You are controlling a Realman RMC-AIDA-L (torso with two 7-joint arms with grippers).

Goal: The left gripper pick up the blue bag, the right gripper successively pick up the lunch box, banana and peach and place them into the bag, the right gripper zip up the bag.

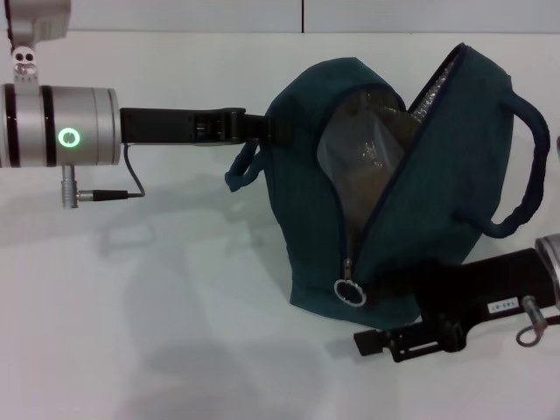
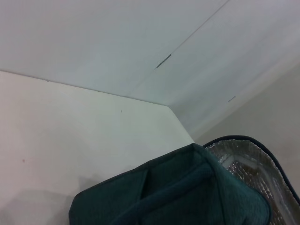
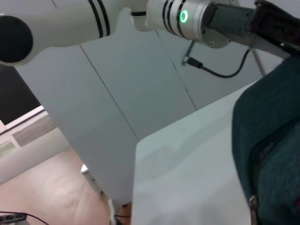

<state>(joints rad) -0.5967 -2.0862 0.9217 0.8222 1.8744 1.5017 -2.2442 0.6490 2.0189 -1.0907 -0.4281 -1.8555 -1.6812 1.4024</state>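
Note:
The blue bag (image 1: 394, 219) stands upright on the white table, its mouth gaping and its silver lining (image 1: 437, 83) showing. My left gripper (image 1: 255, 127) reaches in from the left, shut on the bag's upper left edge, just above a hanging handle (image 1: 241, 171). The zipper's ring pull (image 1: 350, 291) hangs low on the front. My right gripper (image 1: 363, 341) lies low by the bag's base, just below that ring and apart from it. Something clear and shiny (image 1: 363, 149) shows inside the mouth; I cannot tell what. The lunch box, banana and peach are out of view.
The second handle (image 1: 521, 166) loops out on the bag's right side. In the right wrist view the table's corner (image 3: 140, 140) drops off to the floor, with the bag (image 3: 272, 140) close by. The left wrist view shows the bag's top (image 2: 187, 192) against grey walls.

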